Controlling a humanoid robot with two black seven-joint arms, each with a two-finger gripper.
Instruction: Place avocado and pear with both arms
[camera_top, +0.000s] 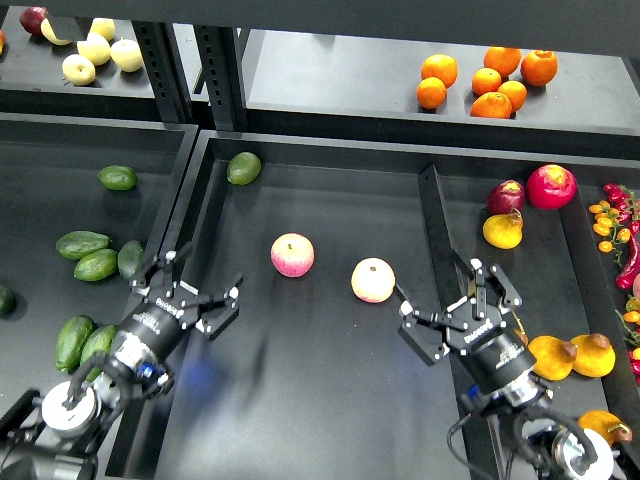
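Observation:
Several elongated dark green avocados lie in the left bin, three (82, 243) at mid left and two (72, 340) near the front. A rounder, lighter avocado (243, 167) lies at the back of the middle tray. Yellow-orange pears lie in the right bin: one (503, 229) by the red-purple fruit (507, 194), two (552, 357) with brownish ends near the front. My left gripper (193, 290) is open and empty over the wall between the left bin and the tray. My right gripper (452, 303) is open and empty over the tray's right wall.
Two pink-and-yellow apples (292, 254) (372, 280) lie mid tray. A red apple (552, 186) sits at the back right. Oranges (488, 80) and pale fruit (95, 48) lie on the back shelf. Red peppers (622, 230) line the right edge. Dividers (432, 230) separate the bins.

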